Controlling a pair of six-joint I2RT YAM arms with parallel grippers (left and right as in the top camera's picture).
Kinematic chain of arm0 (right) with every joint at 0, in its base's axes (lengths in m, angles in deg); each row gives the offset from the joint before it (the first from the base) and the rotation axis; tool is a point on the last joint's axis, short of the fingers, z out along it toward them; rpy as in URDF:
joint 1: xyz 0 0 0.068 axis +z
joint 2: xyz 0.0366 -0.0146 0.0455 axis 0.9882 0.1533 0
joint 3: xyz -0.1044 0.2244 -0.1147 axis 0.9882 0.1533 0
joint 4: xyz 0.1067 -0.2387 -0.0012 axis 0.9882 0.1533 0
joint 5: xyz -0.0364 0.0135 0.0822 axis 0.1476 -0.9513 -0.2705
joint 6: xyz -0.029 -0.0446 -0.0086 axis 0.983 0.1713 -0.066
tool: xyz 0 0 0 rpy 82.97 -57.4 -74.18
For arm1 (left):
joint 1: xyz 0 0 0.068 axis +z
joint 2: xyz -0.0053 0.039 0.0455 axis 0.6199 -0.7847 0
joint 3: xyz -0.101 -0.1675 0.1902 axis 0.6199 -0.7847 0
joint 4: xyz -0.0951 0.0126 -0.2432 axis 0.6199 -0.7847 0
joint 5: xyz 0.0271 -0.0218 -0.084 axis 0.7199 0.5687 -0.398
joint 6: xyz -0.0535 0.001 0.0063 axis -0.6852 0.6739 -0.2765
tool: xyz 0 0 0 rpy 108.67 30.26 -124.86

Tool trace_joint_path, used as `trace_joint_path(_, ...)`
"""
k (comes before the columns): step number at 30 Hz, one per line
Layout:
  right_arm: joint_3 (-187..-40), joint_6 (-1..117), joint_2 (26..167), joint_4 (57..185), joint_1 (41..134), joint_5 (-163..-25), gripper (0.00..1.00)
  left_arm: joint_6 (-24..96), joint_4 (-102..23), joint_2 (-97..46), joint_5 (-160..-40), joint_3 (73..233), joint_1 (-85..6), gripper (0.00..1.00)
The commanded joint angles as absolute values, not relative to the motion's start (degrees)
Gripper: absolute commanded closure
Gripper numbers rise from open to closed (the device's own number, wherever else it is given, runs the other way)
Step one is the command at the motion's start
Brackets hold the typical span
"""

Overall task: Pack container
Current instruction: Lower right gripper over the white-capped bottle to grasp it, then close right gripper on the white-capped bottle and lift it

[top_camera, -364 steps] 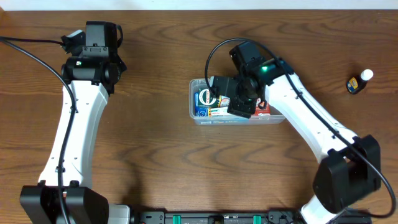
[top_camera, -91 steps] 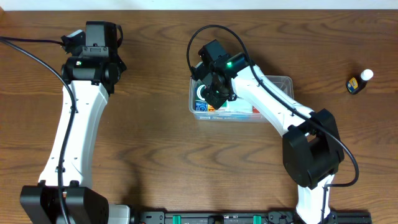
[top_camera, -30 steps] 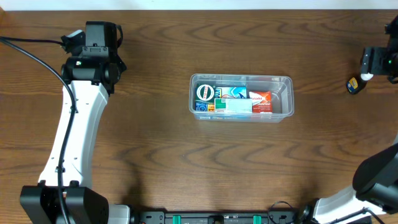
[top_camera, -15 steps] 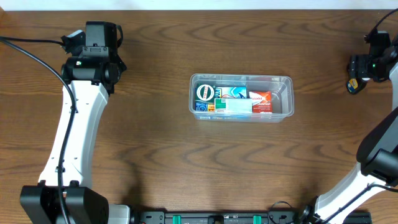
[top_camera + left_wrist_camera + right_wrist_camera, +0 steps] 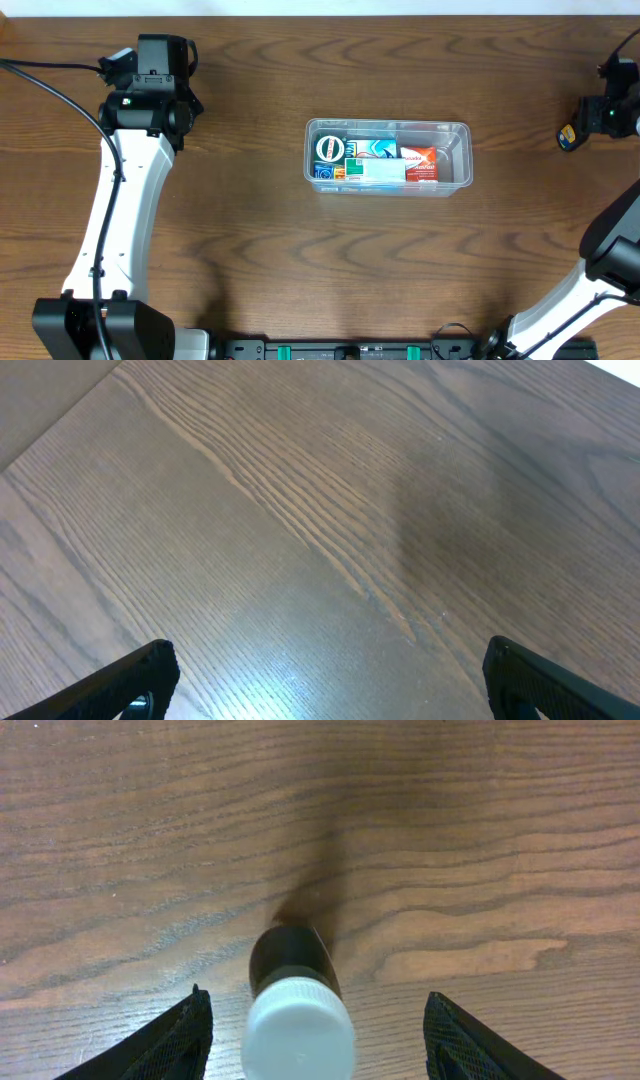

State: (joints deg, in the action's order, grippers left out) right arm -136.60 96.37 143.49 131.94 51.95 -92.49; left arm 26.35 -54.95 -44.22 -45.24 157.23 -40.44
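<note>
The container [image 5: 461, 130], a clear rectangular tub, sits mid-table with small boxes and a round tin [image 5: 329, 150] packed in its left and middle part. At the far right edge lies a small dark bottle [image 5: 567, 137] with a white cap [image 5: 298, 1030]. My right gripper [image 5: 325, 1042] is open and straddles the cap end, with a gap on both sides and no contact. In the overhead view the right gripper [image 5: 594, 117] covers the cap. My left gripper [image 5: 325, 682] is open wide over bare wood at the far left.
The left arm [image 5: 125, 190] runs along the table's left side, well away from the tub. The right arm [image 5: 615, 250] comes up along the right edge. The tub's right end [image 5: 452, 160] holds nothing.
The right gripper has moved from over the tub to the far right edge and now sits over the bottle's cap end. The tub, its contents and the left arm have not moved.
</note>
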Motion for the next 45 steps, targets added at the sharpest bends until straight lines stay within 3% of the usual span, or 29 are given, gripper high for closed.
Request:
trace_joint_path(1,-137.38,96.52,143.86,131.97,51.60,-95.57,0.36,26.92,-55.11,-43.92,-44.34,157.64,-40.24,0.02)
trace_joint_path(6,-137.36,96.52,143.90,132.10,51.62,-95.55,0.42,26.90,-55.11,-43.92,-44.34,157.64,-40.24,0.02)
trace_joint_path(16,-137.36,96.52,144.10,132.43,51.62,-95.57,0.43,26.90,-55.11,-43.92,-44.34,157.64,-40.24,0.02)
trace_joint_path(21,-137.36,96.52,145.11,132.71,51.62,-95.57,0.49,26.92,-55.11,-43.92,-44.34,157.64,-40.24,0.02)
trace_joint_path(37,-137.38,96.50,146.74,131.35,51.77,-95.57,0.49,26.92,-55.11,-43.92,-44.34,157.64,-40.24,0.02)
trace_joint_path(45,-137.38,96.50,146.74,131.25,52.38,-95.57,0.62,26.92,-55.11,-43.92,-44.34,157.64,-40.24,0.02)
